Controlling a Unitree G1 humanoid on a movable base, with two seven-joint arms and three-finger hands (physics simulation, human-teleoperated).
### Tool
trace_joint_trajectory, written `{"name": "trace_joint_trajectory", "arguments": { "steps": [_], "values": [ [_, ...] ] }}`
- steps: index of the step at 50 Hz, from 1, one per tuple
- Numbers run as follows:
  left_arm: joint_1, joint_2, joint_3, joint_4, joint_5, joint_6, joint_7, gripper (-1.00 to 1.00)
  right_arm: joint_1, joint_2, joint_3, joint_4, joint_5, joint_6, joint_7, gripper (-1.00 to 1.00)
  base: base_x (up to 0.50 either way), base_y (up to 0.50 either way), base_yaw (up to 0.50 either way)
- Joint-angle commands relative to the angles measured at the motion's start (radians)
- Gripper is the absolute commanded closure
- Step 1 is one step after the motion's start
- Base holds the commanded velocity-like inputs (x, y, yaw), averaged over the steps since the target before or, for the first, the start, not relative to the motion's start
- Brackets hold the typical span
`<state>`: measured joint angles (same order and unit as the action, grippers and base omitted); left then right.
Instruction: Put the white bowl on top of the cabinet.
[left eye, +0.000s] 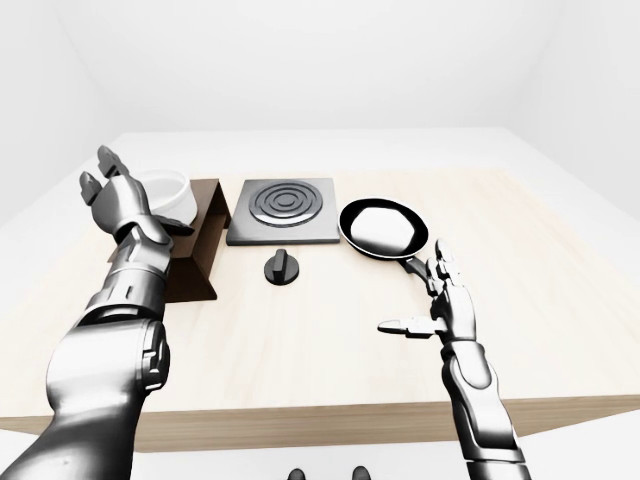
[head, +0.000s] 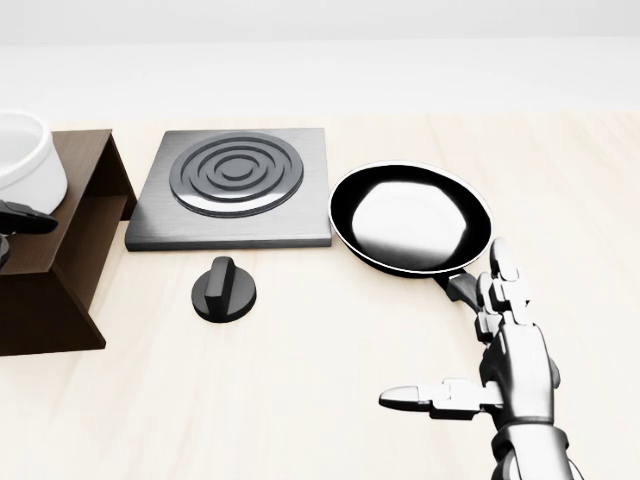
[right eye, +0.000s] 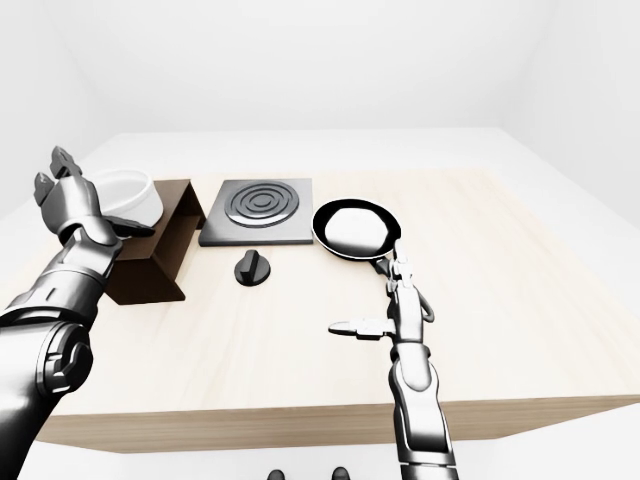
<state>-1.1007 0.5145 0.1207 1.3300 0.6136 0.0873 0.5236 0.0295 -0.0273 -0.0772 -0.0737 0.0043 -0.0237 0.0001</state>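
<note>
The white bowl (left eye: 168, 193) sits on top of the dark brown cabinet (left eye: 205, 240) at the left of the table. It also shows in the head view (head: 25, 160) at the left edge. My left hand (left eye: 118, 195) is open, fingers spread, raised just left of the bowl with its thumb reaching under the bowl's side. Whether it touches the bowl I cannot tell. My right hand (left eye: 440, 300) is open and empty, held above the table below the frying pan's handle.
A black frying pan (head: 410, 216) lies right of a grey hob plate (head: 235, 185). A black knob (head: 224, 290) lies below the hob. The wooden table's near edge (left eye: 330, 420) runs along the bottom of the eye views.
</note>
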Motion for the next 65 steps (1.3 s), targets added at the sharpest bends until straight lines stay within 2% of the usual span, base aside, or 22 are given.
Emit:
{"name": "trace_joint_trajectory", "arguments": {
  "steps": [1,15,29,34,41,44,47,48,53,60,65],
  "values": [
    [-0.001,-0.001,0.000,-0.001,0.002,0.000,0.000,-1.00,-0.006,0.000,0.000,0.013,-0.001,-0.007,0.000,-1.00,0.00,0.00,0.00],
    [0.020,0.003,-0.013,-0.055,-0.013,0.000,0.000,-1.00,-0.025,-0.003,-0.001,0.049,-0.011,-0.017,-0.018,-1.00,0.00,0.00,0.00],
    [0.103,0.000,-0.023,-0.263,0.014,0.000,0.000,-1.00,-0.040,-0.006,-0.002,0.073,-0.012,-0.027,-0.026,-1.00,0.00,0.00,0.00],
    [0.138,-0.011,-0.018,-0.368,0.044,0.000,-0.037,-1.00,-0.040,-0.006,0.001,0.079,-0.015,-0.032,-0.027,-1.00,0.00,0.00,0.00],
    [0.253,-0.047,-0.005,-0.628,0.113,0.000,-0.129,-1.00,-0.039,-0.006,-0.001,0.074,-0.012,-0.031,-0.026,-1.00,0.00,0.00,0.00],
    [0.258,-0.051,0.000,-0.640,0.122,0.000,-0.137,-1.00,-0.039,-0.006,-0.001,0.074,-0.012,-0.031,-0.026,-1.00,0.00,0.00,0.00],
    [0.402,-0.086,0.004,-0.915,0.190,0.000,-0.214,-1.00,-0.041,-0.008,-0.005,0.065,-0.009,-0.022,-0.027,-1.00,0.00,0.00,0.00],
    [0.405,-0.089,0.007,-0.922,0.197,0.000,-0.219,-1.00,-0.041,-0.008,-0.006,0.065,-0.009,-0.022,-0.027,-1.00,0.00,0.00,0.00],
    [0.540,-0.141,0.039,-1.167,0.251,0.000,-0.303,-1.00,-0.042,-0.009,-0.009,0.060,-0.009,-0.018,-0.030,-1.00,0.00,0.00,0.00],
    [0.662,-0.220,0.032,-1.366,0.278,0.000,-0.406,-1.00,-0.058,-0.011,-0.009,0.079,-0.010,-0.020,-0.036,-1.00,0.00,0.00,0.00],
    [0.735,-0.280,0.017,-1.478,0.298,0.000,-0.431,-1.00,-0.061,-0.016,-0.018,0.067,-0.001,-0.010,-0.035,-1.00,0.00,0.00,0.00]
  ]
}}
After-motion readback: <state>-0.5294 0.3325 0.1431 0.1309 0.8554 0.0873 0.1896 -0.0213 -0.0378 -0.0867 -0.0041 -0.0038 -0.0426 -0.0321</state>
